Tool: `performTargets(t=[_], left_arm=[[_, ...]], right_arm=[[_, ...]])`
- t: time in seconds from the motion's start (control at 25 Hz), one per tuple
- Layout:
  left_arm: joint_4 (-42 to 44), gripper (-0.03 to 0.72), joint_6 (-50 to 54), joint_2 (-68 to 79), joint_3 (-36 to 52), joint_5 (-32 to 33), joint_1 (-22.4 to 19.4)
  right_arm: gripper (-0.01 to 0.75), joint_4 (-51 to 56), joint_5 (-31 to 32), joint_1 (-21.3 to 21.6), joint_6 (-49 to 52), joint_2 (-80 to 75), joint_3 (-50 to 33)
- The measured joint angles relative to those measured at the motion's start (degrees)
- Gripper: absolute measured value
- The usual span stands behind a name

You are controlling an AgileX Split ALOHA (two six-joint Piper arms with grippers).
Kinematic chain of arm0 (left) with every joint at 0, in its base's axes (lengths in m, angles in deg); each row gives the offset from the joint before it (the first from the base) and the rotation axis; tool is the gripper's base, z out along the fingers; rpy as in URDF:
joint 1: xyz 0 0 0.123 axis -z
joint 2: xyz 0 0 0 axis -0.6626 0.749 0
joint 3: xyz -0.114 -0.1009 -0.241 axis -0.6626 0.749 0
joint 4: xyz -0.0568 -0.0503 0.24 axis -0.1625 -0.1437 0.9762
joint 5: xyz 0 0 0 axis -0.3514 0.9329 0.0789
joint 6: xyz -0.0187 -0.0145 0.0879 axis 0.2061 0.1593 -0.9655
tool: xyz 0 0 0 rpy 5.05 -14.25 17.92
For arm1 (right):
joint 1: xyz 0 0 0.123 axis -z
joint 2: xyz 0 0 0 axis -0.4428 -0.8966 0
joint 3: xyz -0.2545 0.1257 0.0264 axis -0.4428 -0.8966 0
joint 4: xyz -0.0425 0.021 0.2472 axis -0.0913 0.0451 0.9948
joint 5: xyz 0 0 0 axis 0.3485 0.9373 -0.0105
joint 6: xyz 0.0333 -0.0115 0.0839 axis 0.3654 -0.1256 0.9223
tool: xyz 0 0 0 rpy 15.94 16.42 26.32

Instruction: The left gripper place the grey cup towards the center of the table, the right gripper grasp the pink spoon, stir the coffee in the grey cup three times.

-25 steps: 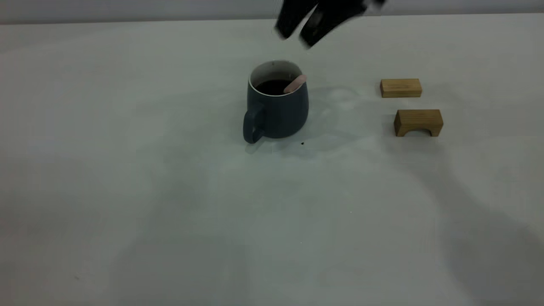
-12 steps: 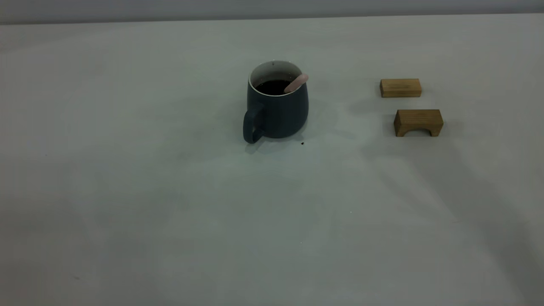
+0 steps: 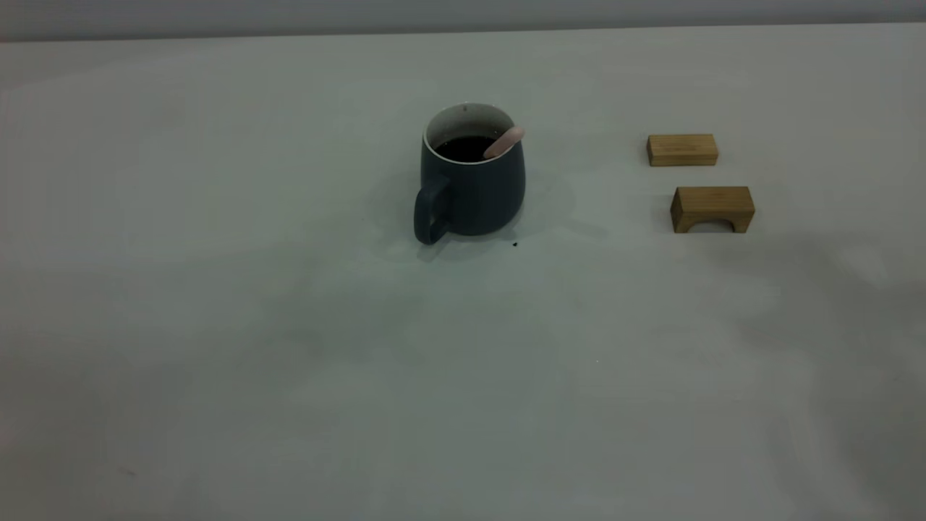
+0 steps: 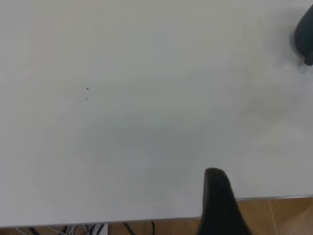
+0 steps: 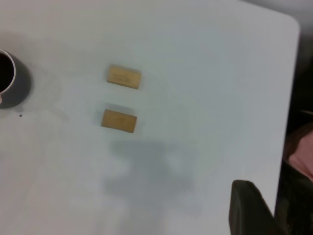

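The left gripper (image 4: 220, 205) shows only one dark finger in its wrist view, above the worktop (image 3: 217, 325) edge, so whether its fingers are open or closed cannot be told. Near the worktop's middle stands the grey cup (image 3: 470, 181), upright, handle toward the camera-left, coffee (image 3: 463, 147) inside. The pink spoon (image 3: 504, 142) leans on its right rim. Well to the right lie two wooden blocks (image 3: 682, 150), close together. The right gripper (image 5: 252, 208) is likewise partly seen, its fingers' state unclear.

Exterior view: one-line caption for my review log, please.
Dark grey mug of black coffee with pink-handled spoon resting inside, two wooden blocks at its right on off-white table.
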Motion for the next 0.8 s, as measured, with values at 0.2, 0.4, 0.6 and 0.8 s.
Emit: performTargets(t=[0.2, 0.4, 0.6, 0.8], left_arm=[[0.0, 0.528, 0.0, 0.0, 0.0, 0.0, 0.0], [0.0, 0.528, 0.0, 0.0, 0.0, 0.0, 0.0], [0.0, 0.528, 0.0, 0.0, 0.0, 0.0, 0.0], [0.0, 0.528, 0.0, 0.0, 0.0, 0.0, 0.0]], right_arm=[[0.236, 0.0, 0.0, 0.0, 0.2, 15.5, -9.9], [0.237, 1.2, 0.0, 0.0, 1.1, 31.9, -22.6], [0.237, 6.3, 0.0, 2.8, 2.4, 49.2, -37.1], [0.237, 7.1, -0.9, 9.2, 2.6, 62.6, -50.2]])
